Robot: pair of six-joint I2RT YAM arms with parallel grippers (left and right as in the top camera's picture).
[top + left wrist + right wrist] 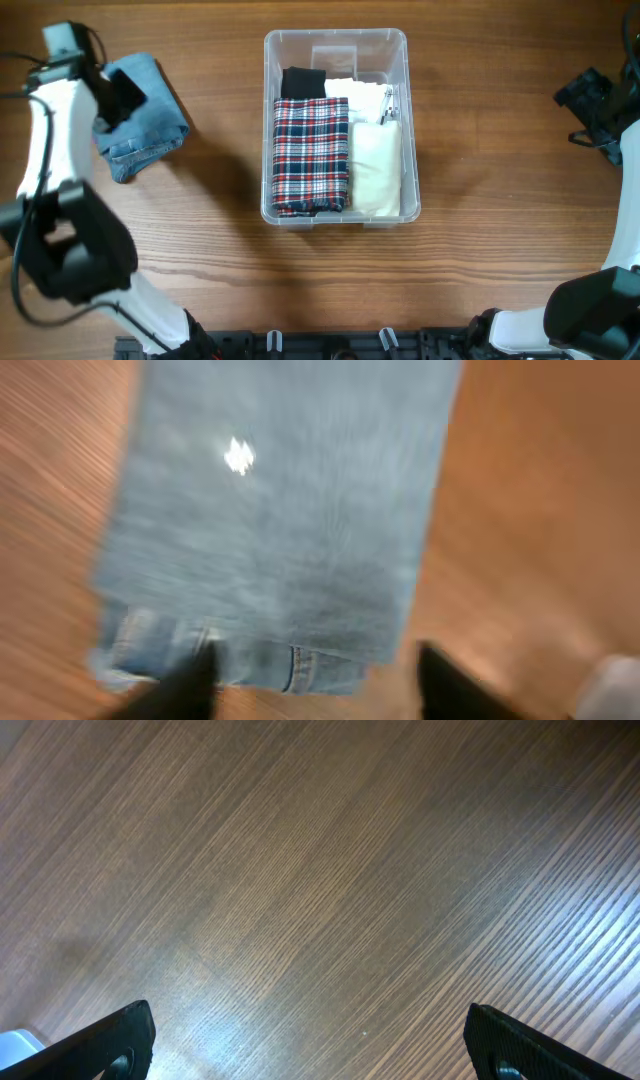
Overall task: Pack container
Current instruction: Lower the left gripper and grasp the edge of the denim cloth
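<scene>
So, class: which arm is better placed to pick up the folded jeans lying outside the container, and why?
Left. The left gripper hovers open over the jeans; the right gripper sits open over the table beyond the container.

The container is sitting at the desk's middle. Inside it, a shirt is lying left and a towel right. Jeans are lying well left of the container, beneath the left tool.
</scene>
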